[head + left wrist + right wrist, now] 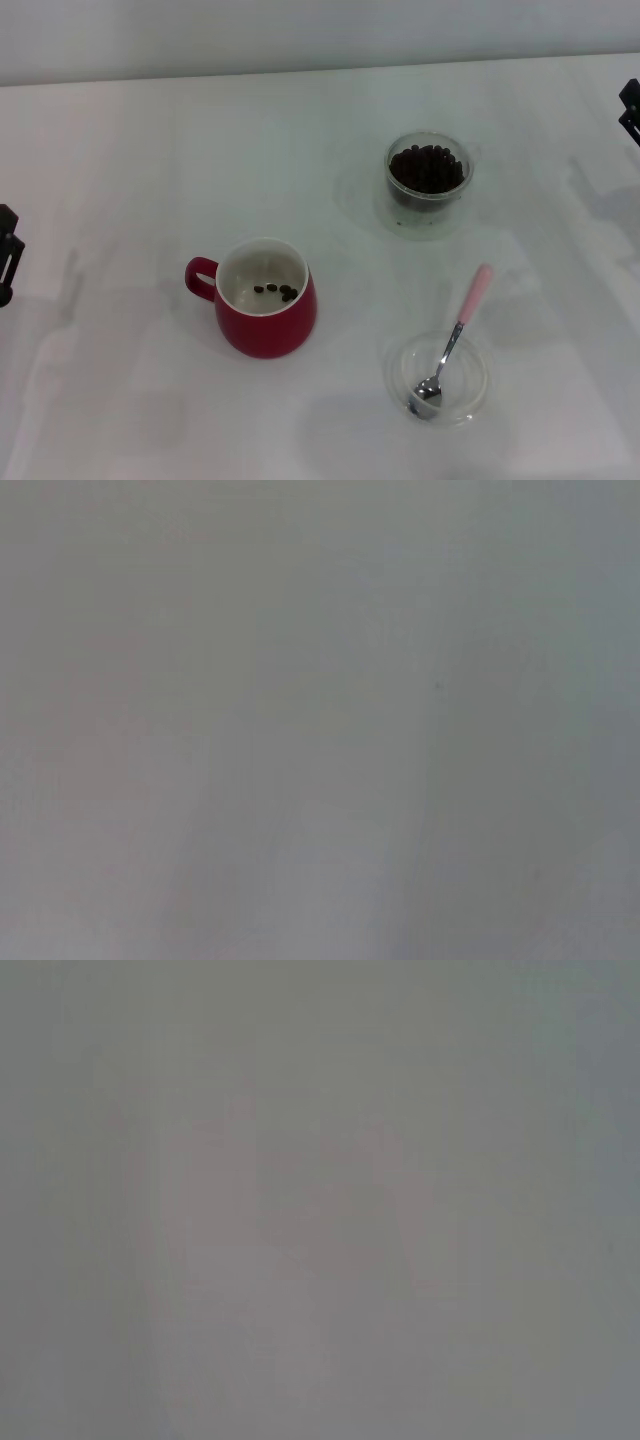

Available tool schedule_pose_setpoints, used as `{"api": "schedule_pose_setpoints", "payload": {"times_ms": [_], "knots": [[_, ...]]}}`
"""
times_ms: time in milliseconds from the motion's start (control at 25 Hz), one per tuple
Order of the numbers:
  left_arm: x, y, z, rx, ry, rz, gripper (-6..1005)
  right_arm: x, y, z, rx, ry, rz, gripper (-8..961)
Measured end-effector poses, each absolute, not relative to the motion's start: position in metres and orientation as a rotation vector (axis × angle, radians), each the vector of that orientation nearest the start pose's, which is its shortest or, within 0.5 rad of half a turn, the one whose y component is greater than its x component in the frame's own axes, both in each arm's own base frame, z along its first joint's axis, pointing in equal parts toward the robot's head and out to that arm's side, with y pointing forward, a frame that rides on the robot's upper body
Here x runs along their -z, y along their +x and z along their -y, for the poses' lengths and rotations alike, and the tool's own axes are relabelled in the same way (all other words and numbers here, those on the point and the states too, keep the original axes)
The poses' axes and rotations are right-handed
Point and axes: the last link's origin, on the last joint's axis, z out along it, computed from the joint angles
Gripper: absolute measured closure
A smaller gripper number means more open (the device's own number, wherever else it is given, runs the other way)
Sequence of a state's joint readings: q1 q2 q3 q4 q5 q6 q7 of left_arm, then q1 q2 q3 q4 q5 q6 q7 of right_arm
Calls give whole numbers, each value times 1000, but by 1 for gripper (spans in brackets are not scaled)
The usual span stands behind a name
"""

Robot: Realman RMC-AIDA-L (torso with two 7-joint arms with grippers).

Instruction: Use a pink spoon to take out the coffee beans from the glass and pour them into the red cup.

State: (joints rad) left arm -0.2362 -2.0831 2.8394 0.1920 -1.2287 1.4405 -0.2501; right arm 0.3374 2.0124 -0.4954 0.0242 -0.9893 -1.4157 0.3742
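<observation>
on the counter (130, 130) the red cup (262, 315) sits left of centre with a few beans (276, 291) already in it. the glass (428, 182) stands further back to the right, well stocked with beans. spoon (458, 335) lies nearest the robot on the right, bowl down in a small clear dish (440, 380), pink handle angled up and away toward the glass. right pincer (631, 108) is parked at the far right edge, left pincer (8, 252) at the left edge. neither shows its fingers, so i cannot tell their state. the spoon is on the right arm's side, clearly nearer to it. beans in both vessels fits a scoop delivered, more possibly to come.
</observation>
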Motion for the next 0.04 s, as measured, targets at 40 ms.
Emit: {"api": "schedule_pose_setpoints", "payload": {"times_ms": [40], "knots": [[31,-341,-242,865,-1612,618,337,-38,375,-279,-776,-1526,-551,92]]}}
